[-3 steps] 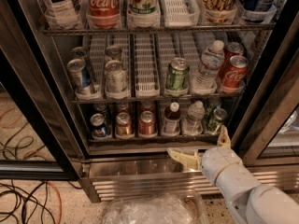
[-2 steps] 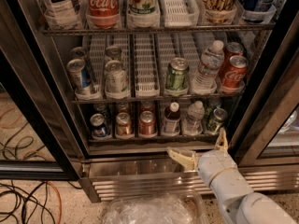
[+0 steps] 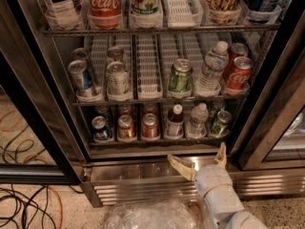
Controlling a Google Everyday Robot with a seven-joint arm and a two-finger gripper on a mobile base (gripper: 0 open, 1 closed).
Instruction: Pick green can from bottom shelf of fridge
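The green can [image 3: 221, 123] sits at the far right of the bottom shelf [image 3: 157, 141] in the fridge [image 3: 143, 191], right beside a water bottle [image 3: 196, 122]. The gripper [image 3: 200, 160] is just below that shelf, out in front, its two fingers spread wide apart, holding nothing

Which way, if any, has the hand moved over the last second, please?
Yes: the hand sank down and slightly left; its upper fingertip, earlier up by the green can, now sits below the bottom shelf rail.
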